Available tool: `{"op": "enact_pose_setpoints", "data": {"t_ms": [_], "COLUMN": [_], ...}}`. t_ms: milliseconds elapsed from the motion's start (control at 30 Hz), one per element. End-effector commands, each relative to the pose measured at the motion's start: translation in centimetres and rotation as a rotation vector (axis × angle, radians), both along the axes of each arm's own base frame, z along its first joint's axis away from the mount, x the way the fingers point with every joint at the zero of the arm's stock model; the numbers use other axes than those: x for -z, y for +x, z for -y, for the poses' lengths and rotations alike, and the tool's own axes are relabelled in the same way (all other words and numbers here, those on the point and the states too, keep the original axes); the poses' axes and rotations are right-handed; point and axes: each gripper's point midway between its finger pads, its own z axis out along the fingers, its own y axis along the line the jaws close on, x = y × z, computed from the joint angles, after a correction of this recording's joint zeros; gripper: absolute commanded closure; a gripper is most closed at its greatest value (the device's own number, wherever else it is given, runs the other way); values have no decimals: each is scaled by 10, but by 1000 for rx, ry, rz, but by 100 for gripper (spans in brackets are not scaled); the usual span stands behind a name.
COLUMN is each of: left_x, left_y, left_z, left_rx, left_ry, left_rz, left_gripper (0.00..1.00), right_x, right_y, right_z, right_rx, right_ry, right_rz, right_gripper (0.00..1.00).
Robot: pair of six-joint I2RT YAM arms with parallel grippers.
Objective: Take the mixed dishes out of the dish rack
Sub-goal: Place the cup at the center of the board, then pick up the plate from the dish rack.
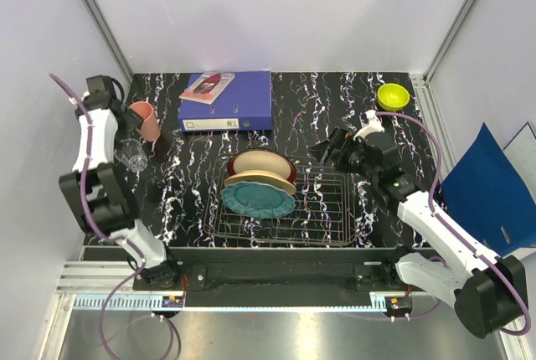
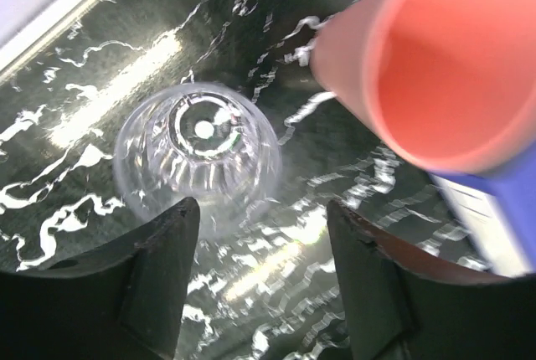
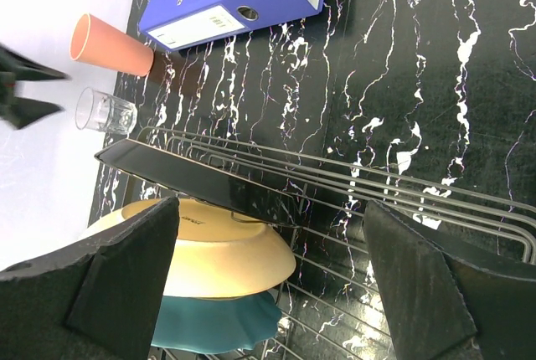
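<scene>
Hovering at far left, the left gripper (image 2: 260,222) is partly open and holds nothing. The clear glass tumbler (image 2: 201,155) stands upright on the table (image 1: 360,92) just beyond its tips, beside the salmon-pink cup (image 2: 435,67). The stacked plates, teal plate (image 1: 258,197) in front, lie in the dish rack (image 1: 327,213), left of the wide-open, empty right gripper (image 3: 268,209), which I judge the nearer arm.

The left arm (image 1: 89,138) and right arm (image 1: 437,222) are showing white shells between chunky black joint housings. A purple cable (image 1: 408,115) is trailing back from behind each hand. The left gripper (image 2: 261,218) and right gripper (image 3: 268,209) are each presenting two matte black, wedge-shaped fingers (image 3: 126,276).
</scene>
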Motion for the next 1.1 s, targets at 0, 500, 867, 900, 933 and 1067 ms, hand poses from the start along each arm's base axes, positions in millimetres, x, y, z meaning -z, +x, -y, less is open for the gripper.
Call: {"op": "enact_pose_setpoints", "data": {"t_ms": [0,500,867,900,933,1067], "left_x": [-93,-207,-152,-145,-141,-129], "left_y": [-13,-50,-182,-191,-193,-202], "left_z": [16,308,405,401,398,389], "left_rx": [-28,1093,1904,1927,1943,1956], "left_ry": [33,-4,222,222,243,258], "left_rz": [237,678,929,940,942,929], "left_gripper": [30,18,16,16,17,23], "right_x": [-16,-48,-47,-46,-45,-40], "right_y": [1,-21,-31,-32,-30,-28], "right_z": [-2,20,41,40,39,36], "right_rx": [-22,12,73,74,71,64], "right_ry": [12,-23,-96,-91,-91,-89], "right_rz": [53,148,123,119,111,92], "right_gripper": [2,3,3,2,2,3]}}
